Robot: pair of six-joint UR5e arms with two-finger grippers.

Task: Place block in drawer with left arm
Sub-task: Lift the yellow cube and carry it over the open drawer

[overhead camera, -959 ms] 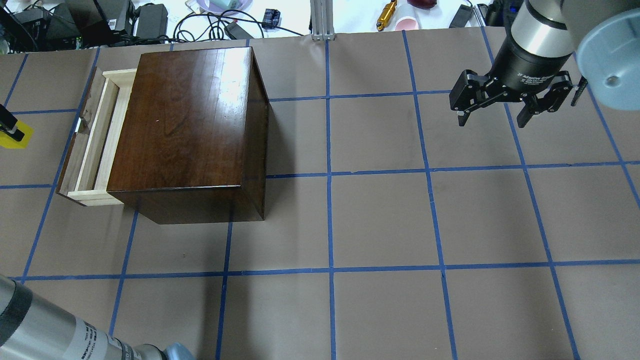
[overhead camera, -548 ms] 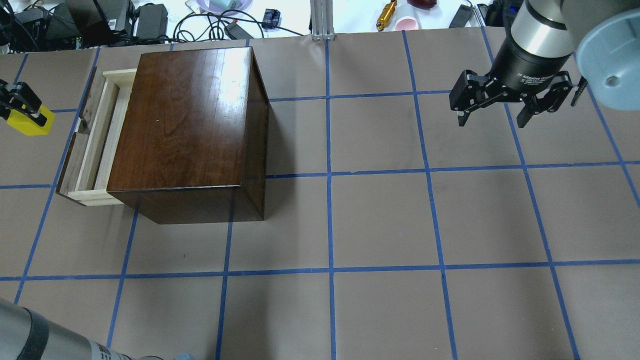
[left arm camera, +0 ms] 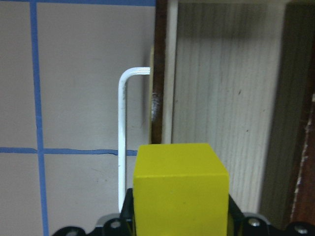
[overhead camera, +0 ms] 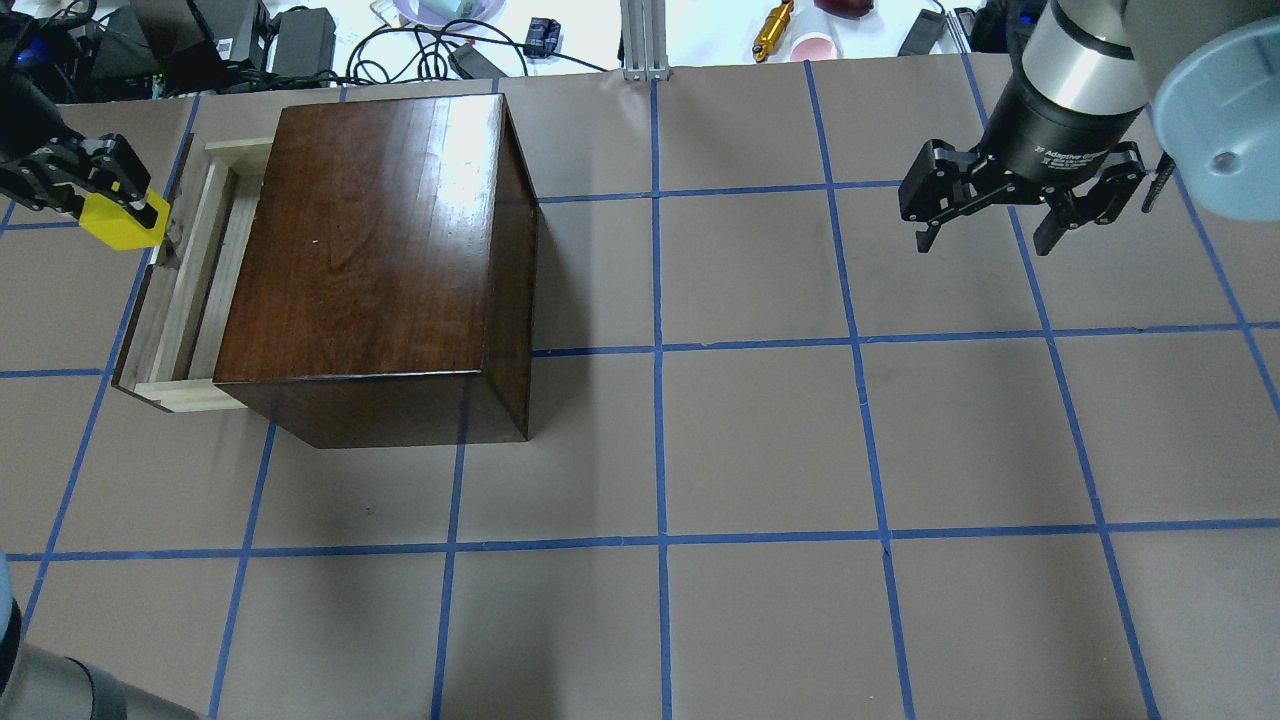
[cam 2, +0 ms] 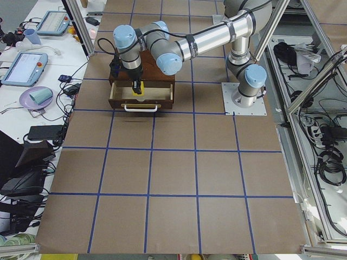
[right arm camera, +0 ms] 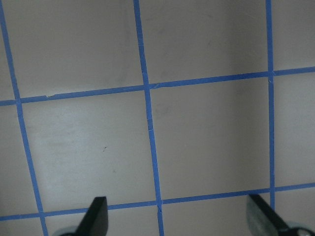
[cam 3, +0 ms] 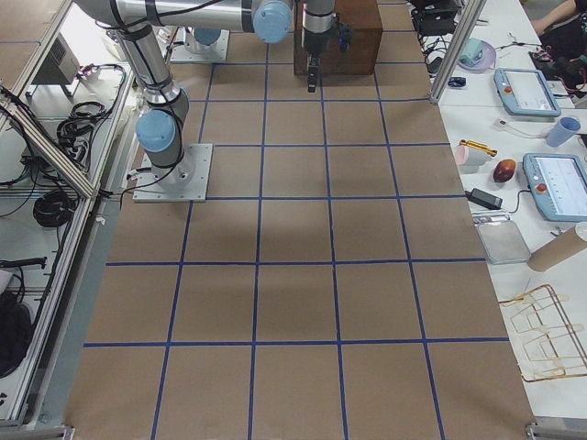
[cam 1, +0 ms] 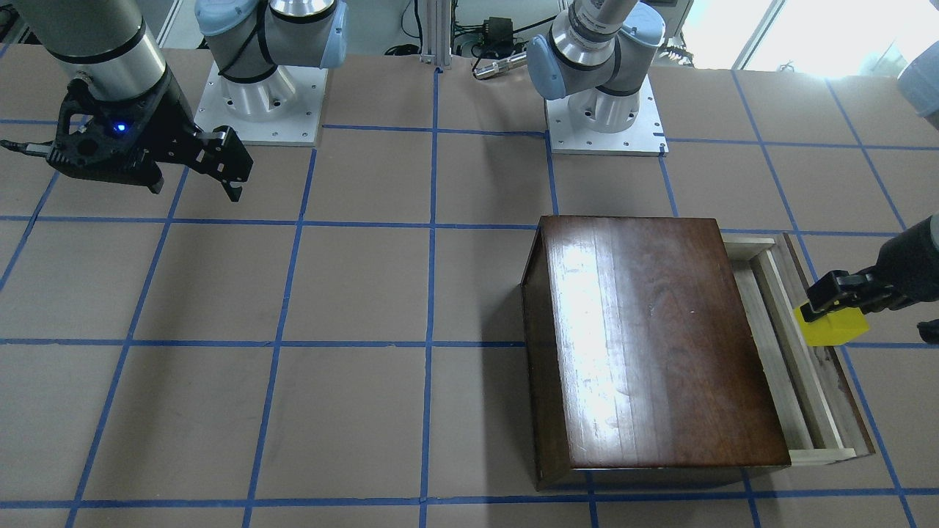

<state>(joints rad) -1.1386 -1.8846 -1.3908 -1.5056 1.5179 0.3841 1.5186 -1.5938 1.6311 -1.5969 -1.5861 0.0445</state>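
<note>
Yellow block (overhead camera: pixel 122 222) now beside drawer (overhead camera: pixel 190 300) front.

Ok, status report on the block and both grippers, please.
Left gripper shut on block, held at front edge of open drawer, not inside. Right gripper open, well clear. Nothing seen blocking drawer.

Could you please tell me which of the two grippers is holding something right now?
The left gripper: it is shut on the yellow block at the open drawer's front edge, whereas the right gripper hangs open and empty.
</note>
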